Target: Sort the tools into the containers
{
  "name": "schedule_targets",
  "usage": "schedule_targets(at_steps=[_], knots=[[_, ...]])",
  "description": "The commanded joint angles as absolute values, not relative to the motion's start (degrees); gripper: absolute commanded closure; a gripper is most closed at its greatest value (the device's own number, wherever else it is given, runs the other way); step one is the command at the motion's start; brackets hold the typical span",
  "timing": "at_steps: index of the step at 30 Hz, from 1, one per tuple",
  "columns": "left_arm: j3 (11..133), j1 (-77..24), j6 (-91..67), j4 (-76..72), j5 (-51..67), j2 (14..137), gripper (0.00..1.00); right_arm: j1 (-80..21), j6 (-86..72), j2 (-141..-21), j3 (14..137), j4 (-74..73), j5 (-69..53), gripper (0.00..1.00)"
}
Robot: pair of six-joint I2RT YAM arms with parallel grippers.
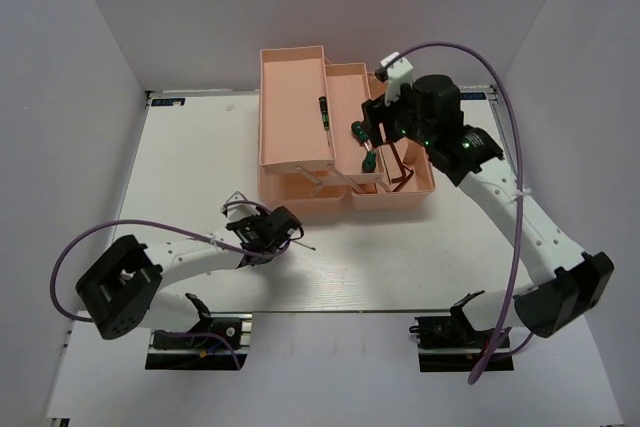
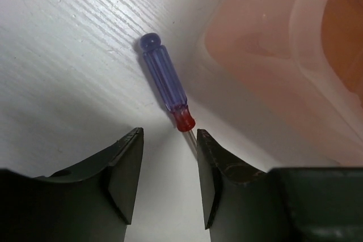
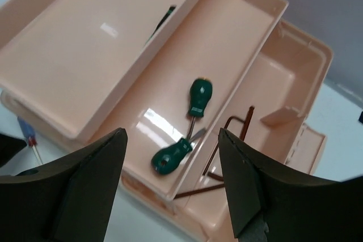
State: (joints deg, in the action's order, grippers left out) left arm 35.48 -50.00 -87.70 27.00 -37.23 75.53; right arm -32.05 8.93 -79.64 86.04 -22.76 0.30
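Left fingers are standing a modest way apart and gripping nothing, low over the counter; the blue-and-red screwdriver is lying flat just ahead of them, handle pointing away, its thin metal shaft running back into the gap and hugging the right-hand finger; the toolbox is rising just beside the handle. As I judge it, the step in hand is picking up this screwdriver, and it is calling for a short advance so the pads are bracketing the thick handle, not the shaft; a small sideways shift should be centring it in the gap; the closing should be going across the handle, watching that the finger nearer the toolbox is not catching its wall.

Right fingers are spread wide and carrying nothing, hovering above the opened toolbox; the green-handled screwdrivers are lying together in the narrow middle tray; the hex keys are resting in the lower compartment beside it; another dark thing is showing at the wall of the big tray, too hidden to name; the blue-and-red screwdriver is peeking in at the left edge, on the counter.

From above, the left fingers are sitting near the toolbox's near left corner; the right fingers are hanging over its right side, well apart, so I am judging little risk of the two colliding during the pickup.
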Motion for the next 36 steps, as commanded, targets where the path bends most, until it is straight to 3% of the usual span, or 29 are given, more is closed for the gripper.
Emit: schedule_targets(at_steps=[1, 7, 23, 36], knots=[[38.57, -49.83, -89.21, 24.87, -42.27, 77.94, 0.47, -31.2, 6.68, -75.87, 79.99, -21.27, -3.78, 0.28], [42.1, -49.31, -90.43, 26.98, -43.5, 82.08, 0.42, -28.57, 5.36, -71.54, 73.75, -22.06, -5.89, 0.28], [43.59, -47.11, -91.49, 30.67, -39.91, 89.29, 0.42, -24.09, 1.32, -67.24, 69.43, -21.71, -8.52, 0.3], [44.04, -46.05, -90.18, 40.52, -32.79, 92.46, 0.48, -21.71, -1.58, -63.2, 68.21, -23.12, -10.46, 0.3]])
